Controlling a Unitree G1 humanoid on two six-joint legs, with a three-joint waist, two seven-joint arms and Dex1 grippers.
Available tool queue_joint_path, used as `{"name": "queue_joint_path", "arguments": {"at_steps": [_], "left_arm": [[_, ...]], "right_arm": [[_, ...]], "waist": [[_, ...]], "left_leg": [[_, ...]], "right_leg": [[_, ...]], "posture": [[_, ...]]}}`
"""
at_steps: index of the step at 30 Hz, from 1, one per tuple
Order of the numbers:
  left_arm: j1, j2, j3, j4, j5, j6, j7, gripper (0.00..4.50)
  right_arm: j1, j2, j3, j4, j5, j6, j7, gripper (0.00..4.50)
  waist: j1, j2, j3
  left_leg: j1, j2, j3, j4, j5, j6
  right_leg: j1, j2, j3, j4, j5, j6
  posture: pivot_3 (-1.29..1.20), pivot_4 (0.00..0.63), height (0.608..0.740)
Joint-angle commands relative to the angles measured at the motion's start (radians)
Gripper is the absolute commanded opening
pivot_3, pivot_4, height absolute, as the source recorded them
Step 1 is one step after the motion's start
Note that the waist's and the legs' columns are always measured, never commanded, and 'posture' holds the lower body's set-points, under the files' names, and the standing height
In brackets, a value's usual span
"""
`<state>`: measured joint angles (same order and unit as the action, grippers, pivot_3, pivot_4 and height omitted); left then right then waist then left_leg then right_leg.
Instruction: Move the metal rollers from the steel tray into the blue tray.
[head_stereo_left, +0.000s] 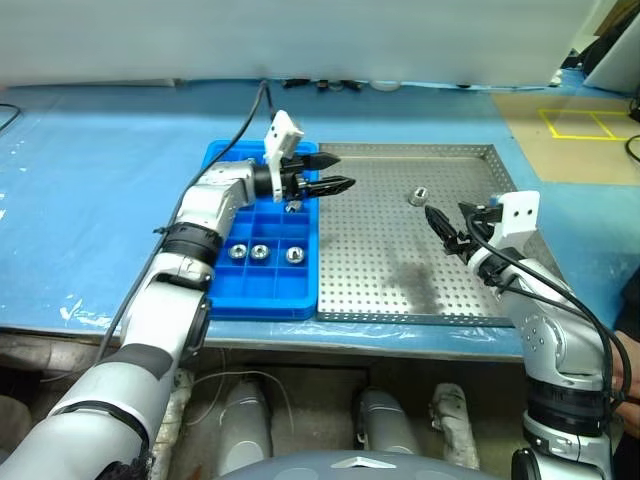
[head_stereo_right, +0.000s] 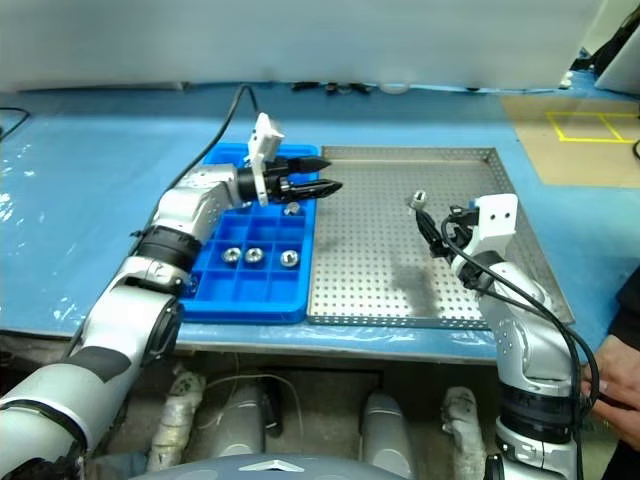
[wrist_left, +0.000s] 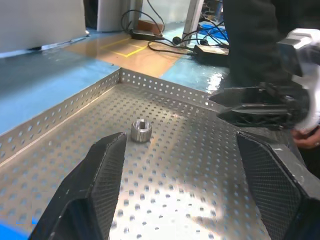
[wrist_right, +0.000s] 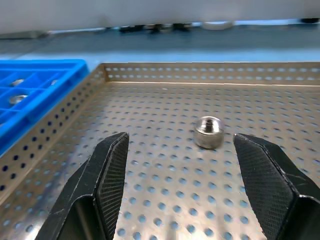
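Rims first: low perforated walls run around the steel tray (head_stereo_left: 400, 290), and its left rim sits flush against the blue tray (head_stereo_left: 262, 290). Left gripper (head_stereo_left: 338, 173) reaches level across that shared edge, tips just over the steel side, fingers spread and carrying nothing. Right gripper (wrist_right: 180, 165) hovers over the steel tray's right half, fingers apart too, nothing between them.

One metal roller (head_stereo_left: 418, 196) is left on the perforated floor, lying loose between the two grippers, just ahead of the right one's tips and off to the far side of the left one's. Plenty of bare holed floor lies all around it, and the back rim and corner stand well beyond it in the left wrist view.

More rollers already sit in the blue tray, among them three in a row of neighbouring compartments (head_stereo_left: 262, 253) back along the left forearm, and one (head_stereo_left: 293, 206) right under the left gripper.

Underneath is a blue-covered table (head_stereo_left: 90, 200), with a black cable (head_stereo_left: 243, 125) trailing back from the left wrist. At the table's back right lies a tan patch with yellow tape marks (head_stereo_left: 590, 122).
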<state>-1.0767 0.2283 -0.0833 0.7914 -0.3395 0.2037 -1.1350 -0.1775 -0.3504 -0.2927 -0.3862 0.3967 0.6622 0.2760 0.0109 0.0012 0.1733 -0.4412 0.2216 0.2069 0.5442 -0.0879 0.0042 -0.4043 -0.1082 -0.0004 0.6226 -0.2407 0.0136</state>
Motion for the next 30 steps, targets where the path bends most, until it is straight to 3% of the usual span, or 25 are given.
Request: {"name": "queue_joint_path", "arguments": {"at_steps": [1, 5, 9, 12, 22, 30], "left_arm": [[-0.073, -0.029, 0.024, 0.102, 0.035, -0.097, 0.001, 3.71], [-0.104, -0.04, 0.037, 0.144, 0.036, -0.117, -0.065, 3.71], [-0.103, -0.012, 0.069, 0.14, 0.031, -0.103, -0.063, 3.71], [-0.089, 0.013, 0.089, 0.123, 0.033, -0.091, -0.051, 3.71], [0.072, 0.143, 0.138, -0.15, 0.002, 0.068, -0.001, 3.71], [0.16, 0.201, 0.16, -0.312, -0.022, 0.176, 0.049, 3.71]], "right_arm": [[0.028, 0.013, -0.048, -0.081, 0.001, -0.01, -0.06, 3.51], [0.05, 0.037, -0.05, -0.081, -0.011, -0.031, -0.106, 3.51], [-0.028, 0.041, -0.018, 0.059, -0.051, -0.082, -0.119, 3.51], [-0.126, 0.041, 0.008, 0.225, -0.079, -0.152, -0.101, 3.51], [-0.611, 0.014, 0.038, 1.186, -0.191, -0.551, -0.027, 3.51], [-0.732, 0.029, 0.043, 1.453, -0.215, -0.692, -0.005, 3.51]], "waist": [[-0.007, 0.0, 0.0], [-0.027, 0.0, 0.0], [-0.03, 0.0, 0.0], [-0.029, 0.0, 0.0], [-0.008, 0.001, 0.0], [0.03, 0.001, 0.0]], "left_leg": [[0.0, 0.0, 0.0, 0.0, 0.0, 0.0], [0.0, 0.0, 0.001, 0.0, -0.001, 0.001], [0.0, 0.0, 0.001, 0.001, -0.001, 0.002], [0.0, 0.0, 0.001, 0.002, -0.001, 0.002], [-0.004, -0.001, 0.001, 0.004, -0.002, 0.005], [-0.013, 0.001, 0.001, 0.015, -0.007, 0.016]], "right_leg": [[0.0, 0.0, 0.0, 0.0, 0.0, 0.0], [0.0, 0.0, 0.0, 0.0, 0.0, 0.0], [0.0, 0.0, 0.001, -0.001, 0.0, 0.0], [0.0, 0.0, 0.001, 0.0, 0.0, -0.001], [-0.001, 0.0, -0.002, 0.0, 0.001, -0.002], [-0.003, -0.001, -0.009, 0.001, 0.001, -0.003]], "posture": [[-0.53, 0.15, 0.74], [-0.54, 0.15, 0.74], [-0.51, 0.15, 0.74], [-0.47, 0.15, 0.74], [-0.29, 0.15, 0.74], [-0.22, 0.15, 0.74]]}}
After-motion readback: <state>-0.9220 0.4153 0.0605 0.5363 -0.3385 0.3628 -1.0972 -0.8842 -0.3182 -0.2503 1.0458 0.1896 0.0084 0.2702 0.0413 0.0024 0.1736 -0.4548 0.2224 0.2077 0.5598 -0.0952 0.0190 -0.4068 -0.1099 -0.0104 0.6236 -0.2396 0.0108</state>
